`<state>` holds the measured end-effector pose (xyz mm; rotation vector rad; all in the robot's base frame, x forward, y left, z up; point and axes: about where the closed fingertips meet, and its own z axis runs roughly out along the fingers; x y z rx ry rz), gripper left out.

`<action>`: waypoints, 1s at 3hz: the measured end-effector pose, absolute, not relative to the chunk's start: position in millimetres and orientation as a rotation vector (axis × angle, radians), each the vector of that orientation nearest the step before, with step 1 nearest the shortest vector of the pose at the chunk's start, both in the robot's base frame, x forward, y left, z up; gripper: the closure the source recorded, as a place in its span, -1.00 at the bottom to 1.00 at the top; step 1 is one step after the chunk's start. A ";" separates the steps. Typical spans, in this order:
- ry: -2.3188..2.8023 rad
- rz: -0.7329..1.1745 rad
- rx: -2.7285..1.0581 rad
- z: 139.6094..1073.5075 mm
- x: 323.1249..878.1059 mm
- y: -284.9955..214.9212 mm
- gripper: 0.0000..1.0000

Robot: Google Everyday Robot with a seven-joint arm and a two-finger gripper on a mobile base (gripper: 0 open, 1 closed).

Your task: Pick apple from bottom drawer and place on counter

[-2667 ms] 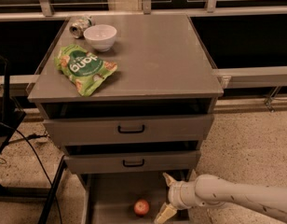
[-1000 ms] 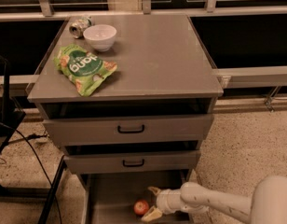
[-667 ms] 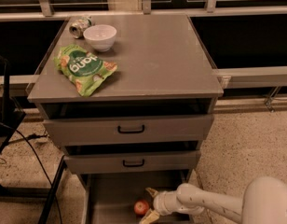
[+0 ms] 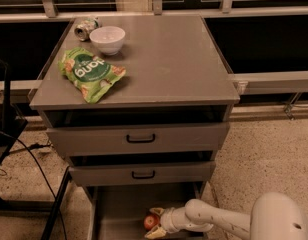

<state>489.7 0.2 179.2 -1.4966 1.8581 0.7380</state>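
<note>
The apple [image 4: 150, 221], small and red with a yellowish patch, lies on the grey floor of the open bottom drawer [image 4: 116, 211], near its right middle. My gripper [image 4: 154, 222] reaches in from the right on a white arm; one pale finger [image 4: 157, 212] sits above the apple and the other below it, open around the apple. The counter [image 4: 169, 59] is the flat grey top of the cabinet above.
On the counter's left stand a white bowl [image 4: 107, 39], a tipped can [image 4: 86, 28] and a green snack bag [image 4: 90, 73]. Two drawers with black handles [image 4: 140, 138] sit slightly open above the bottom one. Black cables [image 4: 24, 149] and a stand are at the left.
My gripper has moved left across the bottom drawer toward the apple; its fingers now straddle the apple. The apple has stayed in place.
</note>
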 end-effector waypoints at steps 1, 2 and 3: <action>1.855 0.745 -1.492 169.7 488.4 4.0 -0.36; 1.841 0.729 -1.477 164.0 490.4 4.8 -0.38; 1.826 0.710 -1.462 162.2 494.0 5.8 -0.38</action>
